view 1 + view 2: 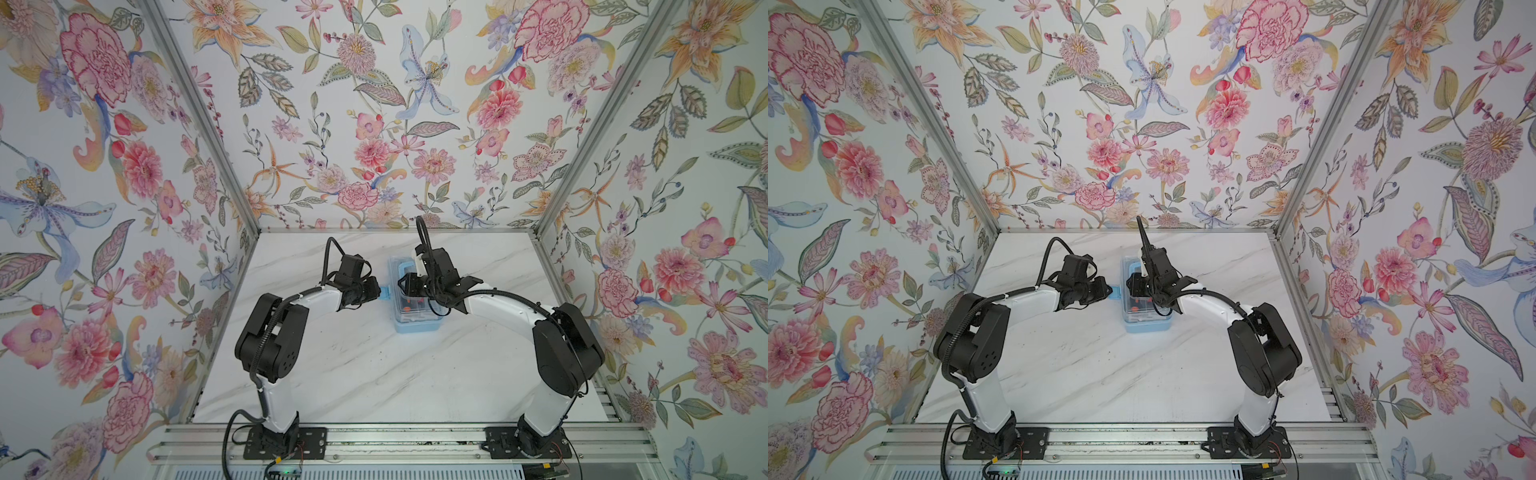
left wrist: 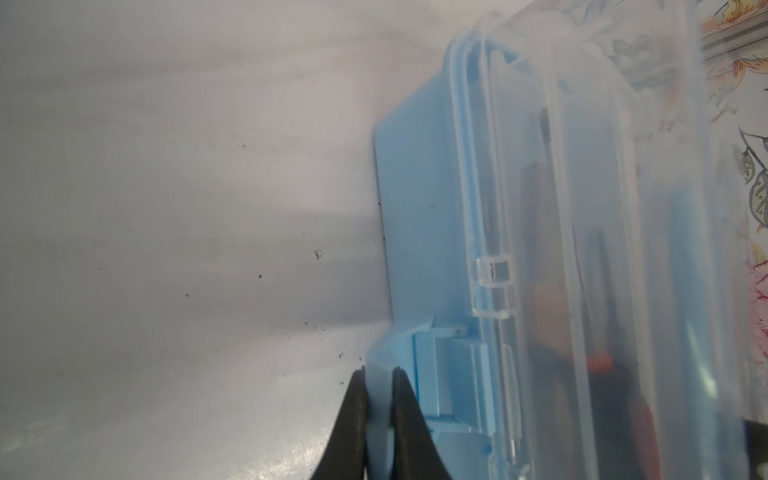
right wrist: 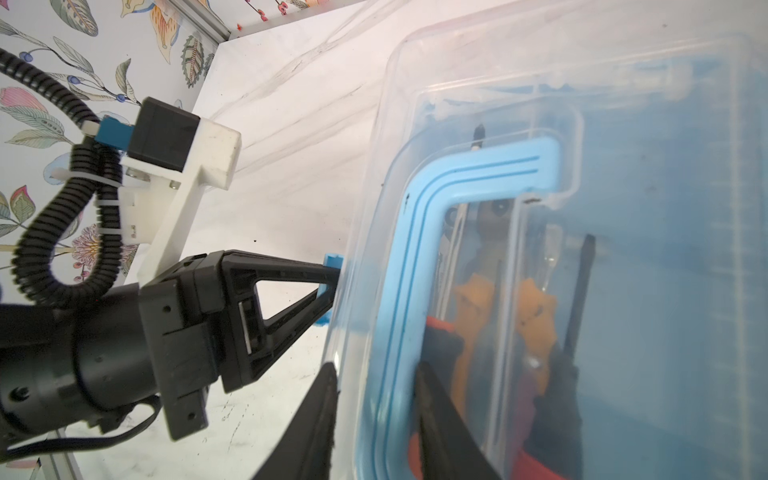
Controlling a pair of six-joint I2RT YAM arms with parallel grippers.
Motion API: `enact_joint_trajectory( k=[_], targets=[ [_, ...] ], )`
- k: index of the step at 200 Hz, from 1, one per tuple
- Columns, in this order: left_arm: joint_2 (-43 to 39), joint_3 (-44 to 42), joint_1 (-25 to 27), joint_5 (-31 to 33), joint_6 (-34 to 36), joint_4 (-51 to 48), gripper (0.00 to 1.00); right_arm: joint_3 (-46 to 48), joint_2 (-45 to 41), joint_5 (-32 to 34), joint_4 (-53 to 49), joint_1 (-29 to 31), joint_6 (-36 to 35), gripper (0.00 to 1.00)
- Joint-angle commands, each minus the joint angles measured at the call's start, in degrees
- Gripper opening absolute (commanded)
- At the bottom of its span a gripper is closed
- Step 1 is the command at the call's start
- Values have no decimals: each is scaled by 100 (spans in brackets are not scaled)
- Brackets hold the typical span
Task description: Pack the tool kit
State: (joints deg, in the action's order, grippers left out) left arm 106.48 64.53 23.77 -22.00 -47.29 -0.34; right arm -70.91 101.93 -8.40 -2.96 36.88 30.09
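- Marble table (image 1: 374,374): tool box (image 1: 415,326) sits mid-table, tools (image 3: 536,316) inside, lid (image 3: 623,62) down.
- Right claw (image 3: 376,415) straddles lid handle (image 3: 478,166); grip unclear.
- Left claw (image 2: 379,399) pinched on side latch (image 2: 428,374).
- Step: latching; next likely snap latch over lid rim.

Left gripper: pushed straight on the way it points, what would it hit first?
Shut on the light-blue plastic latch tab, the left gripper would likely meet the side wall of the blue plastic toolbox right behind it.
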Motion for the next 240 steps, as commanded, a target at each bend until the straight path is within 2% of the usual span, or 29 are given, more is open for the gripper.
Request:
enact_joint_trajectory(
  k=[1, 54, 101, 195, 240],
  targets=[
    [-416, 244, 44, -376, 220, 89, 8, 67, 291, -315, -326, 135, 50, 33],
    [-507, 242, 49, -399, 159, 87, 9, -6, 332, -356, -297, 140, 48, 33],
    [-489, 88, 75, -694, -134, 609, 22, -19, 357, -384, -290, 142, 52, 33],
    [-479, -192, 201, -973, -431, 1262, 24, -55, 433, -434, -291, 139, 71, 33],
    [-488, -203, 206, -1034, -437, 1248, 33, -55, 418, -423, -310, 128, 61, 34]
  ],
)
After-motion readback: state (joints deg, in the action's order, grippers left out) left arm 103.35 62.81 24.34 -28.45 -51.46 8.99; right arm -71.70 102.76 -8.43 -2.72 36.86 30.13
